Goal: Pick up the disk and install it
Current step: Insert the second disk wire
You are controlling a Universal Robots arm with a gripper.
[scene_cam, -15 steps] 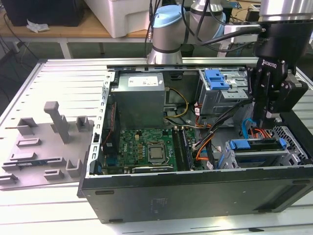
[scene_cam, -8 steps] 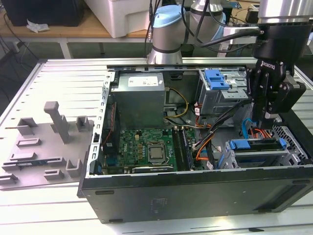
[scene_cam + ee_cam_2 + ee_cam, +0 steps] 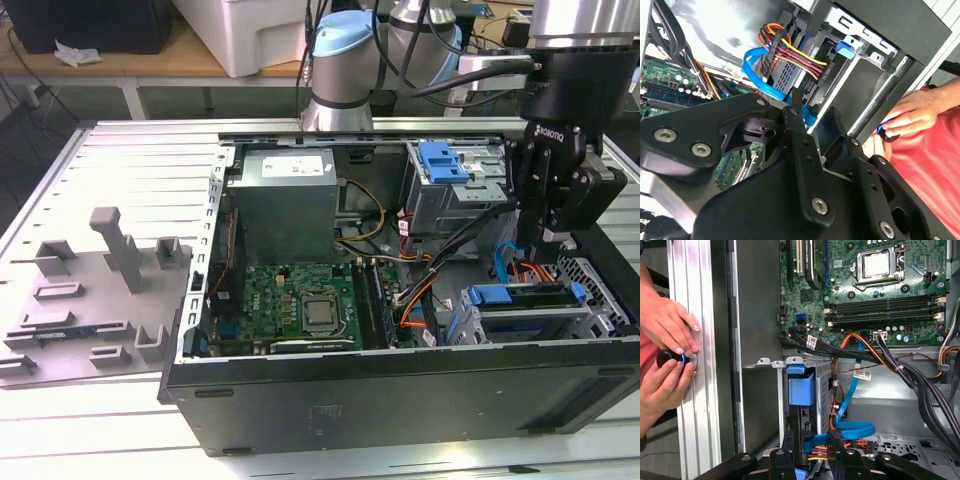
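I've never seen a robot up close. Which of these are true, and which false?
1. The computer case lies open, its motherboard showing. True.
2. The gripper hangs over the grey tray. False: it hangs over the drive cage at the exterior view's right end of the case.
3. A person's hands are beside the case. True, in the first wrist view.
4. A big fan covers the processor socket. False: the socket is uncovered.

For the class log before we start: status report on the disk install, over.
Gripper down at end of drive cage. Disk edge-on in cage. Person's hands at case wall; blue cable alongside.
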